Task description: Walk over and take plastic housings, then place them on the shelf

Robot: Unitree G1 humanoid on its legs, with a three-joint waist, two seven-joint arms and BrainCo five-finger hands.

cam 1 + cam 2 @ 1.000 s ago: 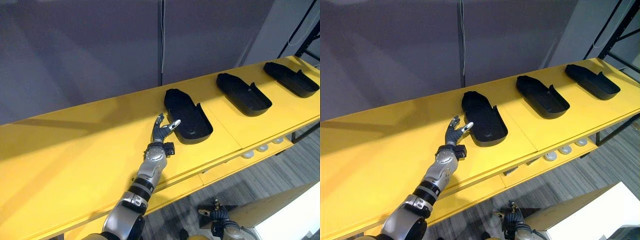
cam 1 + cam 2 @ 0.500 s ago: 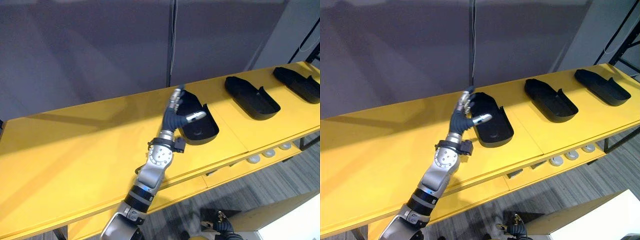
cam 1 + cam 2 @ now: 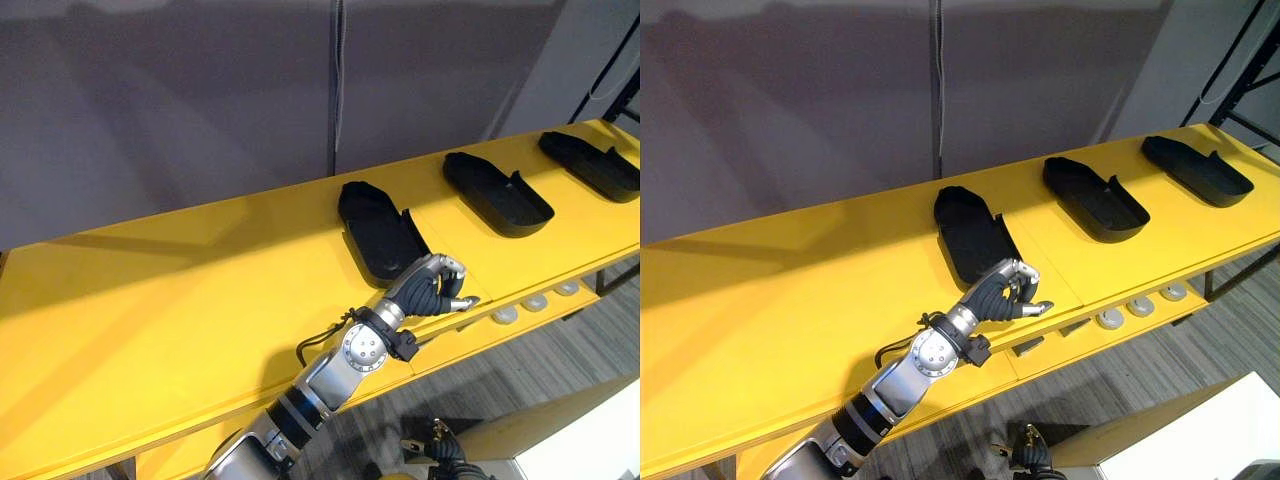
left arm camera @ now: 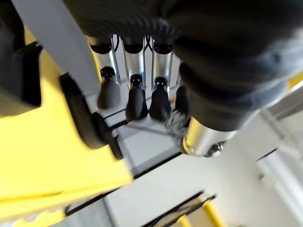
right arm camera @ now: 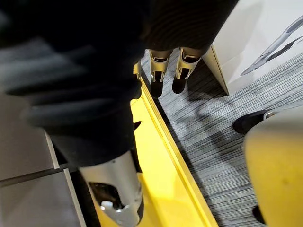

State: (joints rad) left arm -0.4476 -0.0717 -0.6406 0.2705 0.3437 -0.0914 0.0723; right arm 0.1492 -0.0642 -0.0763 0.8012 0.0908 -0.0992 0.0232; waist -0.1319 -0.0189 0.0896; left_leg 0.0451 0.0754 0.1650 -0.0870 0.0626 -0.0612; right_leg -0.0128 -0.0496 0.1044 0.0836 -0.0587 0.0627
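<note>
Three black plastic housings lie in a row on the long yellow shelf (image 3: pixel 180 290): the nearest housing (image 3: pixel 375 228), a middle housing (image 3: pixel 495 190) and a far one (image 3: pixel 590 160). My left hand (image 3: pixel 430 285) sits at the near end of the nearest housing, at the shelf's front edge, fingers curled. In the left wrist view its fingers (image 4: pixel 135 99) are bent toward the palm with nothing between them, and the housing's black edge (image 4: pixel 87 120) lies beside them. My right hand (image 5: pixel 163 71) hangs low beside the shelf, fingers straight and empty.
A grey wall (image 3: pixel 200 90) stands right behind the shelf. Round white parts (image 3: pixel 540 305) sit on a lower ledge under the front edge. A white box (image 3: pixel 590 440) stands on the grey floor at lower right.
My left hand came down from over the nearest housing to its near end and its fingers curled shut. The housing has not visibly moved.
</note>
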